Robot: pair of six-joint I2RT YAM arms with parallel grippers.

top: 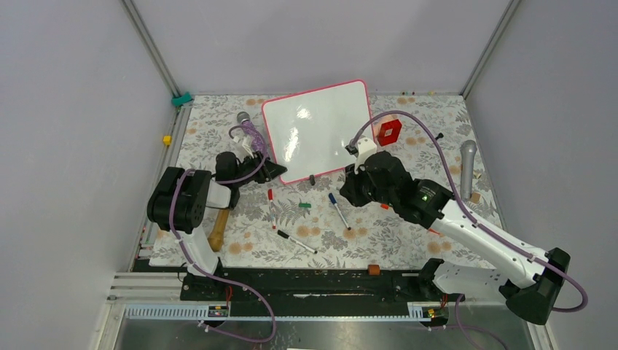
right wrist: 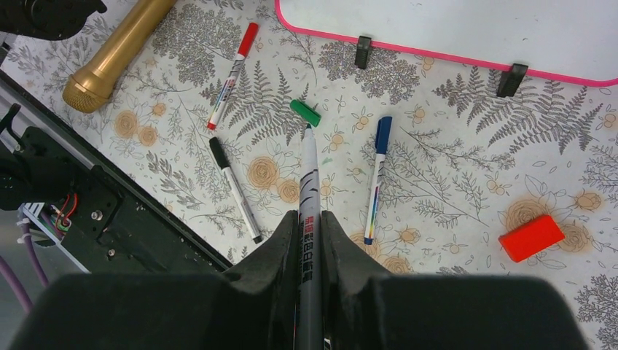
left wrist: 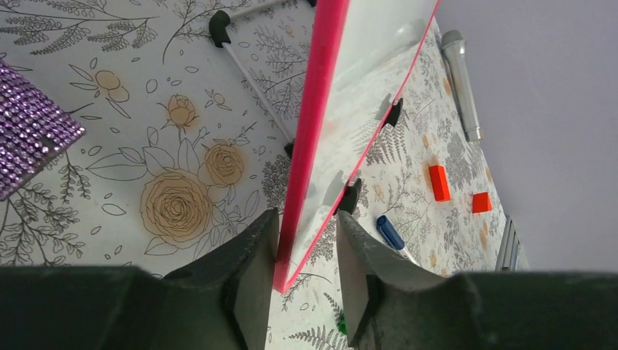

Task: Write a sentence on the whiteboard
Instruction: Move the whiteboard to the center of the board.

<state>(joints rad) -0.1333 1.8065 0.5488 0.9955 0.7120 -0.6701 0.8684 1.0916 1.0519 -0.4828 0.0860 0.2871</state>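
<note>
The whiteboard (top: 313, 127) stands tilted at the back centre, white and glossy with a pink frame and two black feet. No green sentence shows on its face. My left gripper (top: 280, 173) is open and straddles the board's lower left corner; in the left wrist view (left wrist: 306, 240) the pink frame (left wrist: 315, 124) runs between the jaws, against the left finger and apart from the right one. My right gripper (top: 352, 191) is shut on an uncapped white marker (right wrist: 309, 182), held above the mat with its tip over a green cap (right wrist: 304, 112). The board's lower edge (right wrist: 466, 25) lies beyond it.
On the floral mat lie a red marker (right wrist: 232, 75), a black marker (right wrist: 235, 188), a blue marker (right wrist: 376, 177), a gold microphone (right wrist: 116, 55) and an orange block (right wrist: 532, 238). A red box (top: 389, 132), a grey microphone (top: 467, 168) and a purple microphone (top: 248, 130) flank the board.
</note>
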